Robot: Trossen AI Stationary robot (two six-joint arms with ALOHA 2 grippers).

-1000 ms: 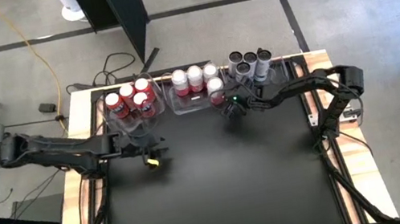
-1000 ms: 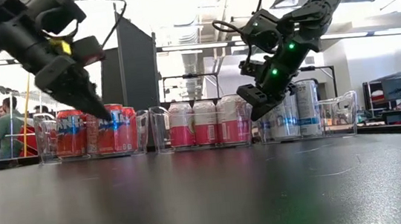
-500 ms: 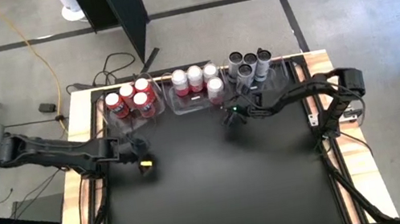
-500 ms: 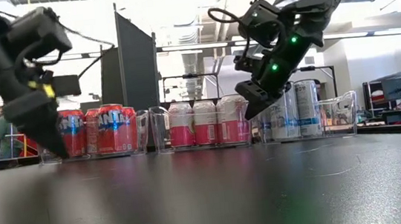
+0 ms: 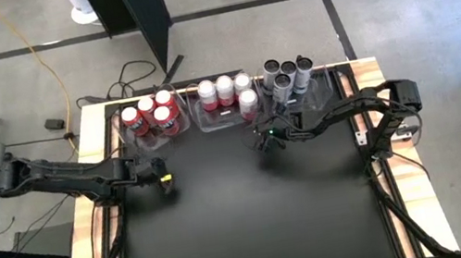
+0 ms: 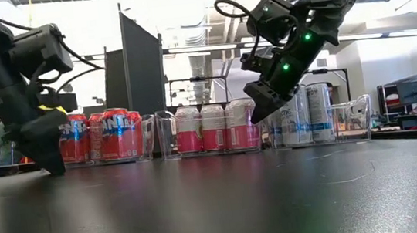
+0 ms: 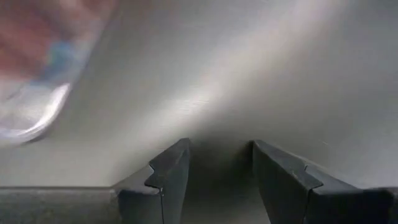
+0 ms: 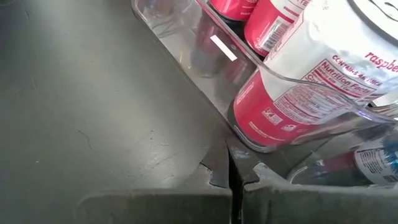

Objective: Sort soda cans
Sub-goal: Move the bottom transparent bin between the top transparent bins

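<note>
Standing over the black table, you can see its whole near half bare, with everything lined up along the far edge. Two dark arms reach in from the sides. Three clear plastic bins sit side by side at the back, each filled with one kind of can. The red soda cans are in the left one, the pink-and-white soda cans in the middle one, and the dark grey and silver soda cans in the right one; from table height they show as a row of red, pink and silver behind clear walls.

The left gripper is down low at the table's left side, in front of the red bin, nearly touching the surface. Its own camera shows two dark fingers parted with bare tabletop between them, holding nothing.

The right gripper hangs above the table just in front of the gap between the pink and silver bins. Its fingertips are pressed together, empty, with a pink-and-white can just beyond them inside the bin wall.
</note>
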